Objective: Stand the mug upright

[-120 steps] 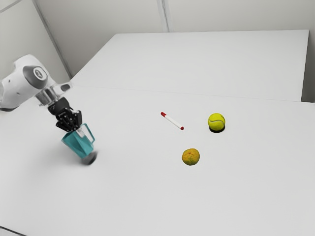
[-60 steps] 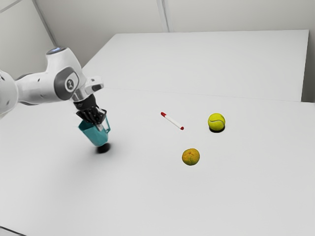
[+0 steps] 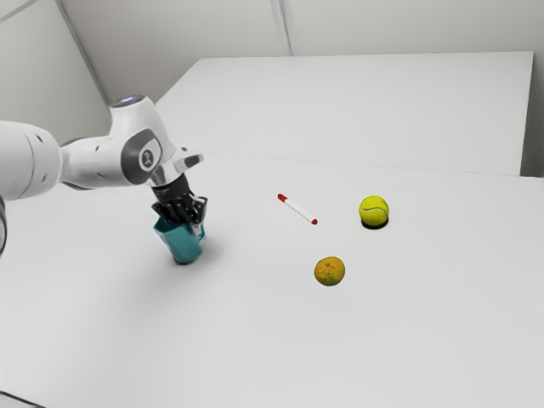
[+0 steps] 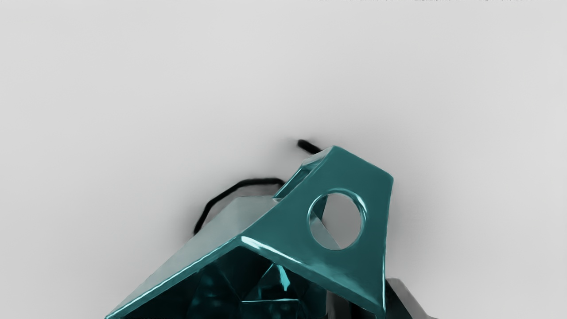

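Leaning toward the exterior view's left, a teal mug [image 3: 183,244] is held from above by the black gripper [image 3: 193,223] of the lone arm [image 3: 146,153], at the left of the table [image 3: 263,340]. The mug's body is seen below the fingertips and slightly to their left, its mouth turned upward and its narrower base down. One of the fingers [image 4: 401,297] is placed outside the wall and the other inside the mouth, so that the wall is pinched between them beside the handle [image 4: 372,177]; a narrow gap is left, about as wide as the wall is thick. The long axis is tipped off vertical, with the rim carried left of the base. That lean, it is judged, is what must be taken out before the base can be set flat; if the grip is released while tilted, a rock or a fall may be caused. Whether the table is touched by the base cannot be told. The mug is faceted and glossy, flared toward the rim, dark inside, its handle pierced by a round hole. Well to the right, a red-and-white marker [image 3: 298,210], an orange [image 3: 330,271] and a tennis ball [image 3: 374,211] are seen.
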{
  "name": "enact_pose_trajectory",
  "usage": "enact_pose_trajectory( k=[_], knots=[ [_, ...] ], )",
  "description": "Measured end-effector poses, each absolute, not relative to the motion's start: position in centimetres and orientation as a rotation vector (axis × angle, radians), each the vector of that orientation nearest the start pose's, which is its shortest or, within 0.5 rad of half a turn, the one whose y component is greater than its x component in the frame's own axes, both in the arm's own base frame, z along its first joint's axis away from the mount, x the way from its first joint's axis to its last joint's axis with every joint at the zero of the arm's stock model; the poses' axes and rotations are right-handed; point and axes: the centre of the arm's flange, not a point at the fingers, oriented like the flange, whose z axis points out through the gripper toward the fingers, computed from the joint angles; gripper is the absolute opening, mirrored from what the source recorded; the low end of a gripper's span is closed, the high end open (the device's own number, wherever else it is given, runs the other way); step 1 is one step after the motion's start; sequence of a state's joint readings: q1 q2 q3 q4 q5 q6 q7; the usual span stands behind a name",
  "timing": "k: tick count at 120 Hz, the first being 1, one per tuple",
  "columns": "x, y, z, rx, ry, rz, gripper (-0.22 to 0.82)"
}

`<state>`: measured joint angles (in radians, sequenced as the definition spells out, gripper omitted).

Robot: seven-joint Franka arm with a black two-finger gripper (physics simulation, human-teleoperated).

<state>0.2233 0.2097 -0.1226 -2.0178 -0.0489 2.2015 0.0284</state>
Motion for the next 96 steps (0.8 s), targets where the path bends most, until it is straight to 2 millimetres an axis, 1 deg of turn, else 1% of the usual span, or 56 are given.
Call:
enact_pose_trajectory(
  k=[10,17,28,35,43,47,66,80,96],
  knots=[
    [58.4,5.3,35.5,-3.198,-0.168,0.015,0.16],
    [58.3,5.3,36.1,-3.194,-0.179,0.001,0.27],
    [58.2,5.3,37.1,-3.189,-0.195,-0.020,0.39],
    [57.8,5.2,38.4,-3.184,-0.204,-0.044,0.44],
    [57.3,5.0,40.1,-3.178,-0.211,-0.071,0.48],
    [57.1,4.7,41.4,-3.174,-0.208,-0.095,0.50],
    [56.3,1.9,46.7,-3.146,-0.128,-0.192,0.56],
    [56.9,0.0,50.5,-3.123,-0.055,-0.245,0.58],
    [58.1,-1.8,54.9,-3.114,-0.001,-0.279,0.59]
  ],
)
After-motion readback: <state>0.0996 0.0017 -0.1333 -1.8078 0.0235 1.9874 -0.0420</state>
